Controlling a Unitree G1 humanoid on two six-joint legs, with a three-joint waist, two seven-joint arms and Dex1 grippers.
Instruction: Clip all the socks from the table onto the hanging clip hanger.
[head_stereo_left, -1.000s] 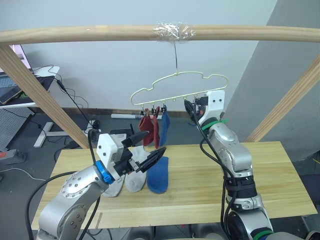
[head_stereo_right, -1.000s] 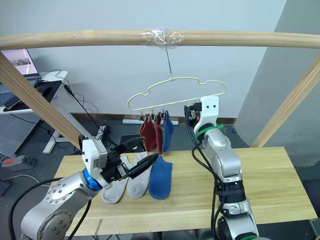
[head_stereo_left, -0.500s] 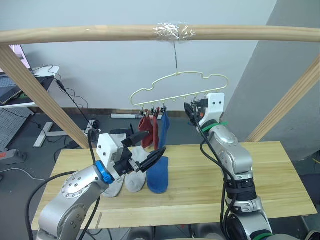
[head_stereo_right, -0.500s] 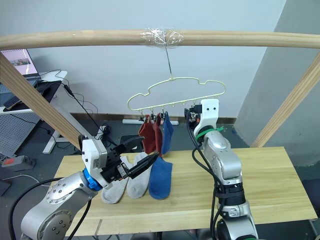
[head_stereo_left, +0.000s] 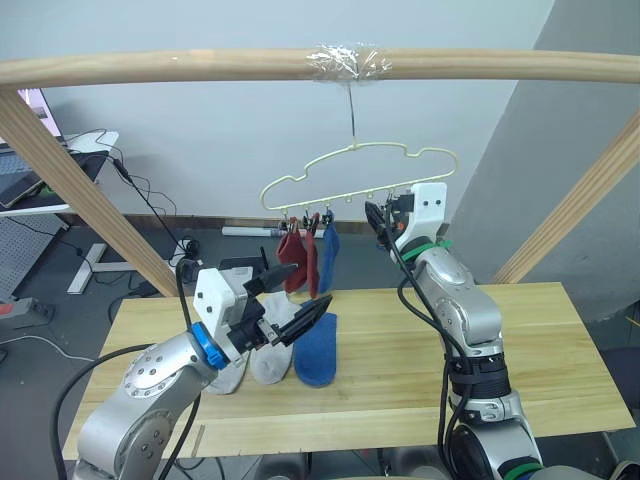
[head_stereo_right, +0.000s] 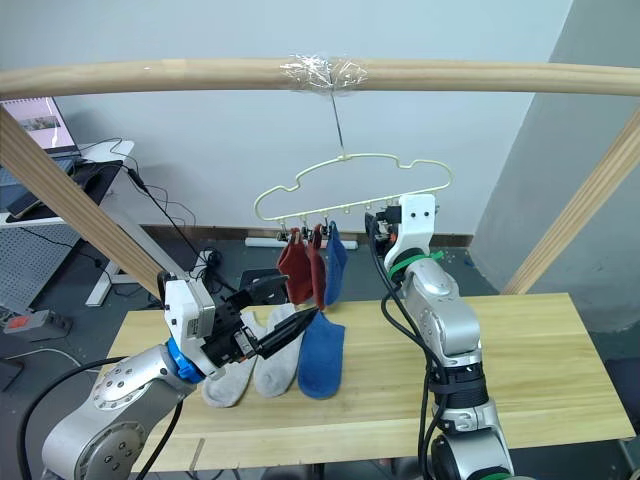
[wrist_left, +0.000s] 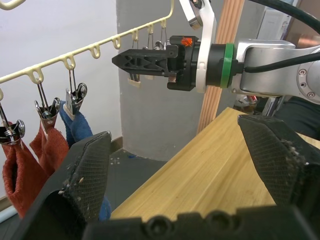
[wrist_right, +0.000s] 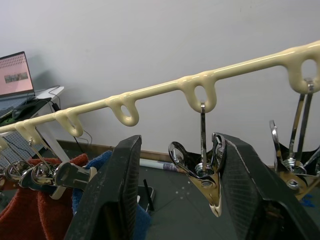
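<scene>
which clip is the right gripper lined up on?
The empty clip sitting between the right gripper fingers, hanging from the clip hanger. The clips further along already hold two rust red socks and a blue sock.

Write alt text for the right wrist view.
An empty metal clip hangs from the pale yellow clip hanger between the open right gripper fingers. Farther along, clips hold rust red socks and a blue sock.
</scene>
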